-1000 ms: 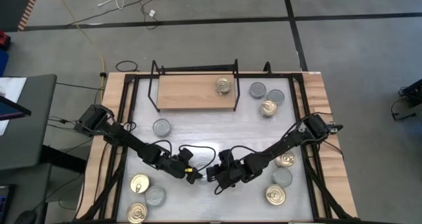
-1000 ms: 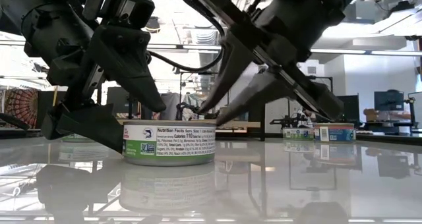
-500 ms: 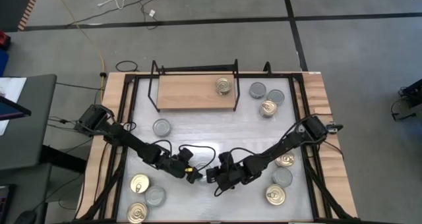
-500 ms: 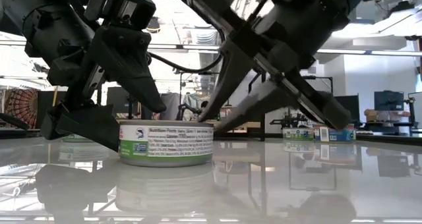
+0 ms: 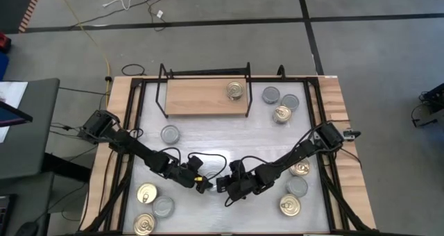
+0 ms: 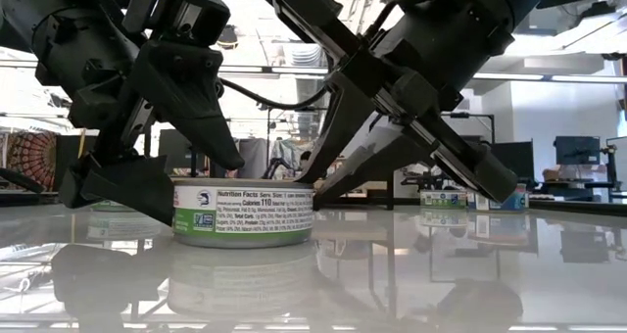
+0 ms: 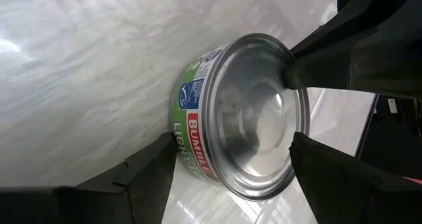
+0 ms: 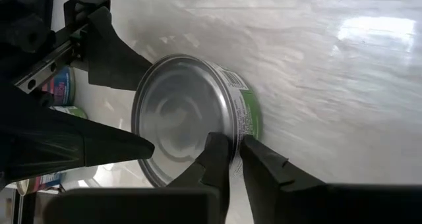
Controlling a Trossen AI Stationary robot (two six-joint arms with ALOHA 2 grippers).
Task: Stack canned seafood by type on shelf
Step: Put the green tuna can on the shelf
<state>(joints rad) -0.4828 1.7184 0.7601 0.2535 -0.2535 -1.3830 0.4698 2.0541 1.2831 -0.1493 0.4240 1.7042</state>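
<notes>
Nudged leftward, tin [image 6: 243,212] sits between left fingers [image 6: 196,113].

— Where does the shelf [image 5: 205,97] sit?
— At the table's [image 5: 222,142] far edge, one can [image 5: 236,91] on its right end; three cans [image 5: 279,104] just beside it toward the far right corner.
— And the rest?
— One can [image 5: 170,134] left of centre, three [image 5: 149,208] at the near left corner, three [image 5: 295,187] near right. The tin [image 6: 243,212] lies between the left gripper [image 5: 202,185] and right gripper [image 5: 223,184], centre front.
</notes>
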